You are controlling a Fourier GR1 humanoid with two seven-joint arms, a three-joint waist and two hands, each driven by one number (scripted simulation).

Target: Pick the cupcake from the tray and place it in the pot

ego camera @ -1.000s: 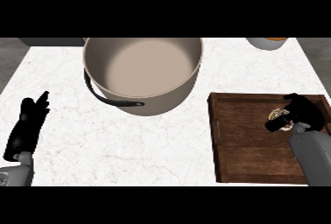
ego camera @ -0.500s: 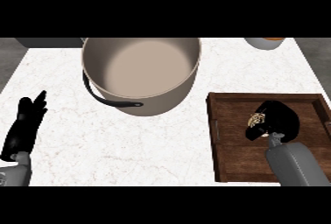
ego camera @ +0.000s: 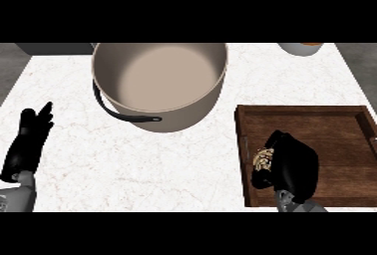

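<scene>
On the brown wooden tray [ego camera: 346, 144], our right hand [ego camera: 293, 167] curls round the small pale-frosted cupcake [ego camera: 262, 158]. We judge it could slip on the lift, or clip the big beige metal pot's [ego camera: 158, 82] rim.

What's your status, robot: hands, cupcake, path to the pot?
Right hand curled round cupcake, over the tray. Left hand open, resting at left. Pot not blocked.
</scene>
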